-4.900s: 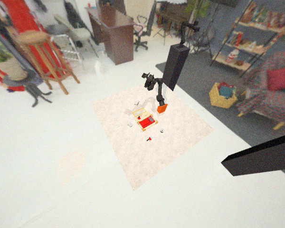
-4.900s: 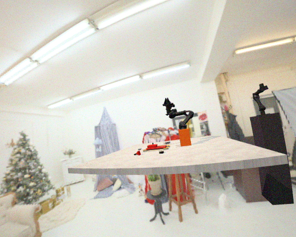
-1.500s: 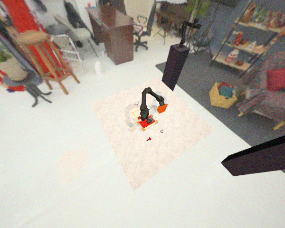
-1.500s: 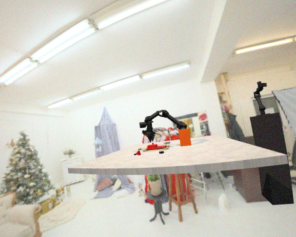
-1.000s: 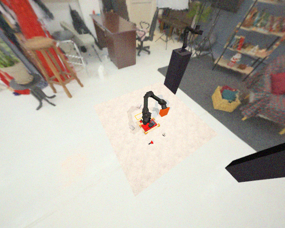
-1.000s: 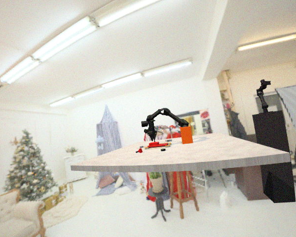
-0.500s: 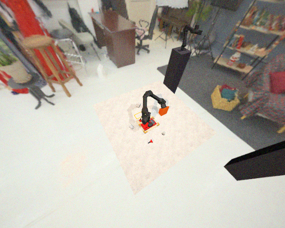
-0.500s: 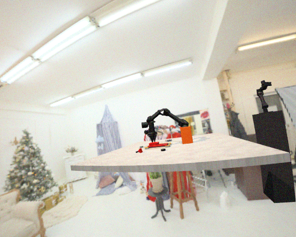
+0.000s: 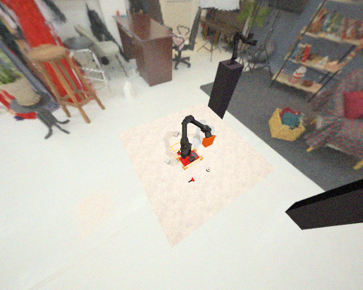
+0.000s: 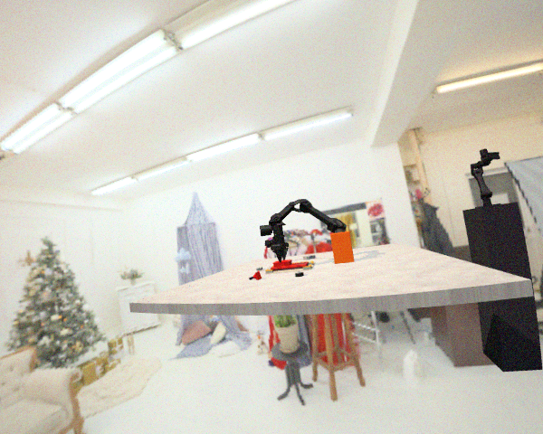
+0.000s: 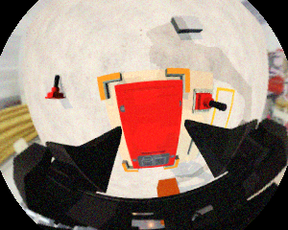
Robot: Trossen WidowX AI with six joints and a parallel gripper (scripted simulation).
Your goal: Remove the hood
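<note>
The black two-fingered hand (image 11: 151, 148) hangs just above the flat red toy car (image 11: 150, 125), fingers spread wide with nothing between them. In the wrist view the two dark fingers flank the near end of the car, one on each side, and neither can be seen touching it. The red rectangular hood panel (image 11: 151, 115) lies on the car, directly below and a little ahead of the hand, between the fingers' lines.

The panel is longer than it is wide; its long axis runs straight away from the wrist camera, the far end slightly broader, the near end meeting a small grey block (image 11: 155, 159) on the car. The car sits on a pale base with orange corner brackets (image 11: 108, 84) on the marbled beige desk (image 9: 187, 206).

The marked area, a thin yellow rectangular outline (image 11: 224, 109), lies just beside the car, on the right in the wrist view, with a small red-and-black part (image 11: 207, 102) between them; what lies inside the outline cannot be made out. An orange box (image 10: 341, 247) stands at the arm's base, well apart from a small red cone-like piece (image 9: 192, 179).
</note>
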